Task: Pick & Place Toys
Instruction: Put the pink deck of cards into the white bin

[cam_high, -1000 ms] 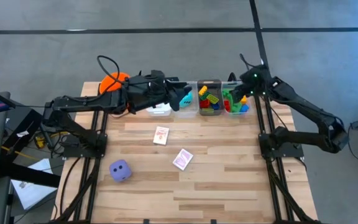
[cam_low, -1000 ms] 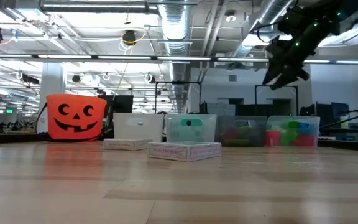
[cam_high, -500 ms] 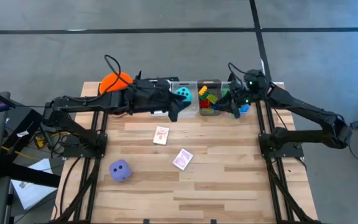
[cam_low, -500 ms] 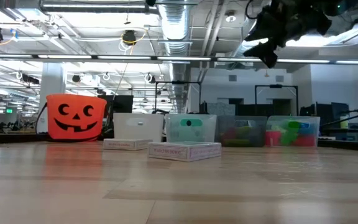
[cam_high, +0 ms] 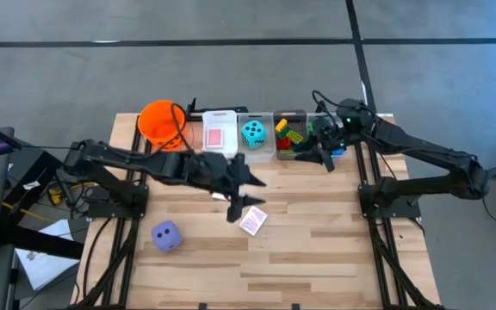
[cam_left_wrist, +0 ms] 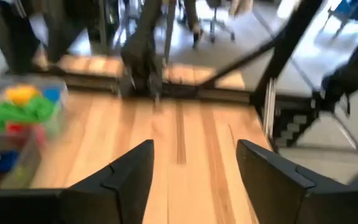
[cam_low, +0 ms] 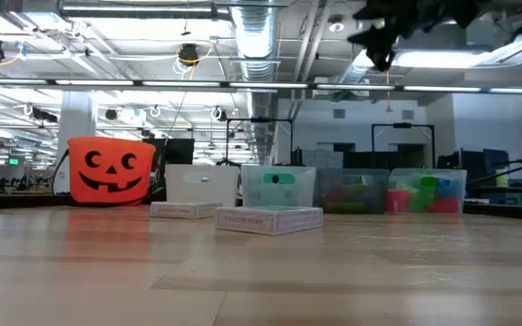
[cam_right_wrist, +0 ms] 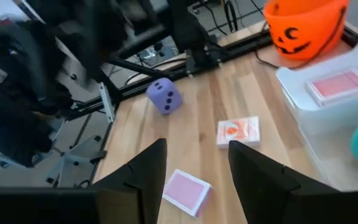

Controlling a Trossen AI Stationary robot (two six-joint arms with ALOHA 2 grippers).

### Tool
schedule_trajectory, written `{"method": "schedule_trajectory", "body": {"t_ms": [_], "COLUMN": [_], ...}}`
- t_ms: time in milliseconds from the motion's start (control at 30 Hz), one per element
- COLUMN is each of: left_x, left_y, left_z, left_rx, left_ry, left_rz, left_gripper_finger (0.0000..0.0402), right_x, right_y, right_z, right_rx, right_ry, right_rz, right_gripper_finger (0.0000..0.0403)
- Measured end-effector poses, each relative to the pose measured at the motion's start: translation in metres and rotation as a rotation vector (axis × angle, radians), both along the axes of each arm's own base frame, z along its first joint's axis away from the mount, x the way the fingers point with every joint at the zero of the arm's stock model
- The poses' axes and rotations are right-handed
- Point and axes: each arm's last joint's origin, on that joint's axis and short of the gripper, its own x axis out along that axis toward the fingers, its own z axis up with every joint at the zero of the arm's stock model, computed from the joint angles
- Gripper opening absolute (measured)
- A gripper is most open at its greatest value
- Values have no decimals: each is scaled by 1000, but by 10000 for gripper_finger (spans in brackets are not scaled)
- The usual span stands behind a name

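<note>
My left gripper [cam_high: 241, 196] hangs over mid-table with its fingers parted and nothing between them. Under it, at about six o'clock, lies one pink card pack [cam_high: 252, 220]; a second pack [cam_right_wrist: 238, 132] shows from my right wrist and from table height, though my left arm covers most of it from above. At eight o'clock, well apart, sits the purple die [cam_high: 165, 235]. My right gripper [cam_high: 324, 158] hovers at two o'clock by the brick bins [cam_high: 290, 135], fingers apart and empty.

I judge the packs light, stiff and flat, with slick faces. I would pinch one across its short edges, low to the wood, or it may skate away. The die looks light and hard but wide, so it needs broad jaws on two opposite faces.

The teal die [cam_high: 252, 133] already rests in a clear bin, a pink pack [cam_high: 216, 138] in the white bin [cam_high: 220, 120] beside the orange bucket [cam_high: 161, 120].

From table height the purple die is cut off at the edge, and the bricks blur behind plastic.
</note>
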Motion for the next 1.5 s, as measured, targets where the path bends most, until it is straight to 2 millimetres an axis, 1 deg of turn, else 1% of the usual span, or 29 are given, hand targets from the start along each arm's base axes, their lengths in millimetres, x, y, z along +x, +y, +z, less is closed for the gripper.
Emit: {"method": "schedule_trajectory", "body": {"t_ms": [67, 167, 200, 233, 300, 367, 500, 533, 633, 700, 767, 933, 1067, 1133, 1300, 1500], "left_x": [-1, 4, 7, 12, 17, 27, 45, 46, 49, 47, 45, 37, 31, 29, 27, 30], "left_y": [-6, -15, -19, -23, -31, -43, -62, -65, -67, -66, -64, -60, -56, -56, -53, -51], "left_z": [-15, -38, -49, -56, -74, -89, -121, -130, -154, -165, -170, -177, -181, -182, -184, -182], "left_rx": [-14, -71, -95, -127, -183, -233, -311, -330, -405, -447, -474, -448, -421, -439, -510, -536], "left_ry": [44, 66, 95, 88, 148, 159, 172, 206, 310, 391, 444, 553, 620, 644, 667, 644], "left_rz": [-6, 0, 8, 16, 54, 86, 143, 163, 225, 266, 293, 343, 372, 406, 495, 494], "left_gripper_finger": [238, 264, 273, 282, 297, 310, 324, 325, 325, 325, 325, 325, 325, 326, 335, 365], "right_x": [1, 1, 1, 1, 0, -1, -3, -3, -4, -4, -4, -3, -2, -1, 2, 1], "right_y": [6, 14, 18, 21, 27, 32, 38, 39, 44, 47, 51, 60, 64, 66, 68, 69], "right_z": [10, 24, 29, 32, 38, 44, 46, 46, 43, 42, 40, 41, 40, 40, 38, 38], "right_rx": [-13, -25, -31, -44, -80, -135, -199, -202, -228, -241, -246, -257, -281, -296, -312, -276], "right_ry": [-3, 11, 14, 15, 21, 15, 42, 53, 82, 90, 101, 93, 104, 111, 127, 139], "right_rz": [8, 20, 29, 46, 82, 108, 136, 139, 167, 192, 214, 257, 243, 230, 217, 203], "right_gripper_finger": [166, 167, 168, 169, 172, 175, 180, 181, 184, 185, 185, 185, 185, 184, 186, 191]}}
